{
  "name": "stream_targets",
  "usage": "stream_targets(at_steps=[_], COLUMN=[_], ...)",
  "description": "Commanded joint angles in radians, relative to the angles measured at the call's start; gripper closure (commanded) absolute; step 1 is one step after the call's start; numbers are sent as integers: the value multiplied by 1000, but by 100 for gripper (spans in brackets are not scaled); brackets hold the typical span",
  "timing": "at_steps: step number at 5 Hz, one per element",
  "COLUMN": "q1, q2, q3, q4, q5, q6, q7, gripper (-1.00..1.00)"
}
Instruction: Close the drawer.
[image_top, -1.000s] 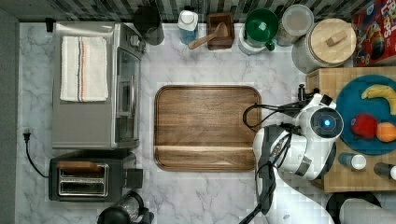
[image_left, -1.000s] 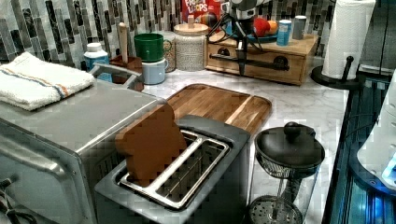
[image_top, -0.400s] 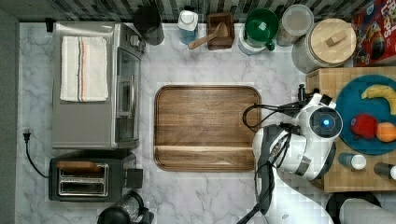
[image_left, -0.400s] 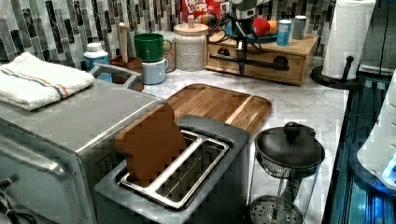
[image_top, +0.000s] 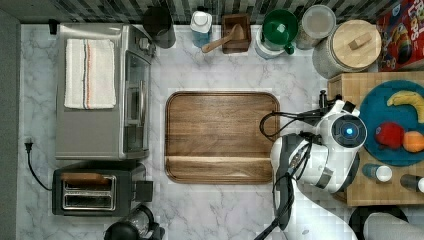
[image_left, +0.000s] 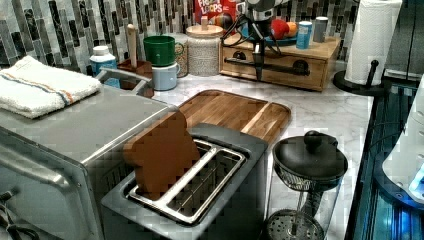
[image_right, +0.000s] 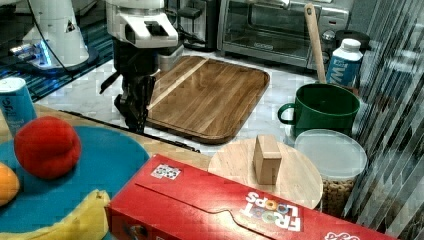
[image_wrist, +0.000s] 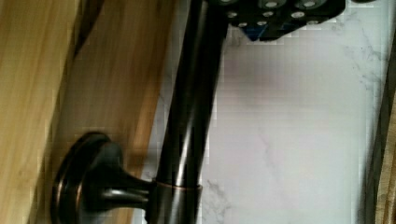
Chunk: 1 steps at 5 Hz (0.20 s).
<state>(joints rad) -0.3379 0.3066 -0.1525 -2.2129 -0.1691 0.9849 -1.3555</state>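
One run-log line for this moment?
gripper: at drawer handle bar | drawer: front looks flush with box | dark tray: bare

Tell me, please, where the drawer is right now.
In the left view the drawer sits at the back right, under the blue plate, between the cork-lidded jar and the paper towel roll.

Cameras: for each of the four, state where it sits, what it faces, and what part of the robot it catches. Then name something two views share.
Top view: overhead, looking straight down on the marble counter; the arm sits beside the drawer unit.
Left view: low behind the toaster, facing across the dark tray to the drawer, with the gripper at its handle.
Right view: behind the cereal box, facing the toaster oven; the gripper hangs at the drawer unit's edge.
Wrist view: close on the drawer handle.
Shared: top, left and right views all show the dark tray.
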Motion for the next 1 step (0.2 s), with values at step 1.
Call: stream_targets(at_steps=[1], q1=[-84], q2=[-53], q3=[-96], q4=[166], q5=[-25], q6=[42], q7=[-13], gripper=[100])
